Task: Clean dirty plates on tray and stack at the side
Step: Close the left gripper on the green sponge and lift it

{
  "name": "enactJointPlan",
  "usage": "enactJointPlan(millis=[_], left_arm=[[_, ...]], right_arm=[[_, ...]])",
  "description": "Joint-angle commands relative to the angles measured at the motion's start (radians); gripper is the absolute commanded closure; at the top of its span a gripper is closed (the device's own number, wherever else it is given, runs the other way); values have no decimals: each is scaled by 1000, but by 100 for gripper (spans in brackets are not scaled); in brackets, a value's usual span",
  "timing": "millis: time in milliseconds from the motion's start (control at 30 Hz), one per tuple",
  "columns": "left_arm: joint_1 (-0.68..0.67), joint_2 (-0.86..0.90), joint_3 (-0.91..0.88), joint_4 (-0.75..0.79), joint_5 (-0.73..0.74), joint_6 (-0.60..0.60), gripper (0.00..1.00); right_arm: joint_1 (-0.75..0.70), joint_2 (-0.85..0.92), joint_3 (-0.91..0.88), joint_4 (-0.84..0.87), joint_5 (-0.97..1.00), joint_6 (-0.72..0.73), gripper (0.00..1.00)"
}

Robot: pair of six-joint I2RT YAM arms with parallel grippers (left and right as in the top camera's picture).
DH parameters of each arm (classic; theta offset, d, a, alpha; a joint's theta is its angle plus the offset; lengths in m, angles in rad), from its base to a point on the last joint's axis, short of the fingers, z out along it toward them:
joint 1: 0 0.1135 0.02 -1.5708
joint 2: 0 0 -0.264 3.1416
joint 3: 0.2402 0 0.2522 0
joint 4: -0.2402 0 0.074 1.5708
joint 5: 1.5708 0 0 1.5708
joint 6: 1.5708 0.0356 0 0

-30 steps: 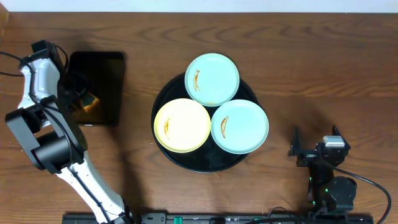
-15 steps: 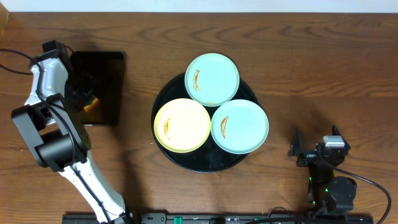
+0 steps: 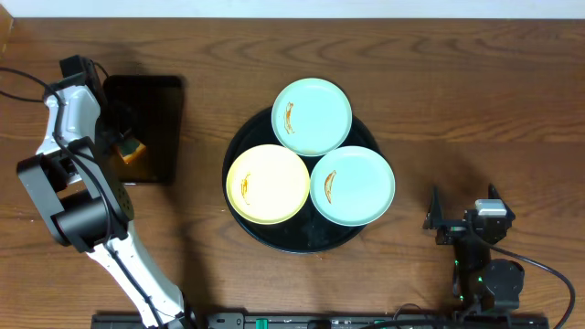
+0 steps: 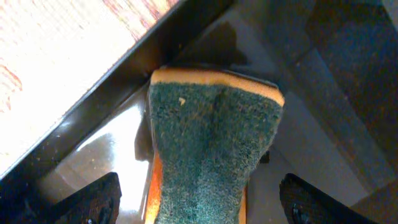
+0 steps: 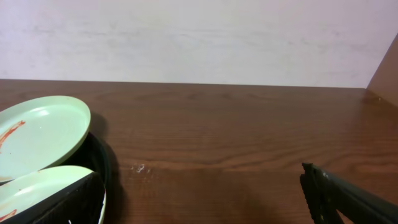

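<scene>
3 small round plates, 2 pale mint-blue plates (image 3: 312, 116) and 1 pale yellow plate (image 3: 267, 183), are set side by side on the large round black tray (image 3: 302, 241) at mid-table. They are judged light, stiff and slick, best gripped at the raised rim. The left pincer (image 3: 115, 136) is spread wide astride a green-and-orange sponge (image 4: 211, 149) in the rectangular black tray (image 3: 160, 100) at far left, without touching it, and the right pincer (image 3: 463, 208) is parked fully open and empty at near right.

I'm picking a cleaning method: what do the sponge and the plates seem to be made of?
Sponge: orange foam with a dark green, fibrous scouring face, by its rough texture. Plates: probably plastic or melamine, smooth semi-matte pastel surfaces; unsure.
</scene>
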Motion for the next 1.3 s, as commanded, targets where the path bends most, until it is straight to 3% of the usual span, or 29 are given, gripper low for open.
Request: enactJointPlan(millis=[0, 267, 400, 500, 700, 967, 1267], left_arm=[[0, 10, -3, -1, -18, 21, 18], [0, 37, -19, -12, -17, 18, 21], [0, 37, -19, -16, -13, 18, 48], [0, 37, -19, -19, -14, 18, 55], [0, 27, -17, -23, -13, 18, 81], [0, -57, 15, -67, 59, 19, 92], [-2, -211, 15, -58, 69, 19, 92]], right_arm=[[-9, -5, -2, -4, 6, -7, 1], [-9, -5, -2, -4, 6, -8, 1], [-9, -5, -2, -4, 6, -7, 1], [-9, -5, -2, -4, 6, -8, 1], [-9, -5, -2, -4, 6, -8, 1], [-9, -5, -2, -4, 6, -8, 1], [-9, -5, -2, -4, 6, -8, 1]])
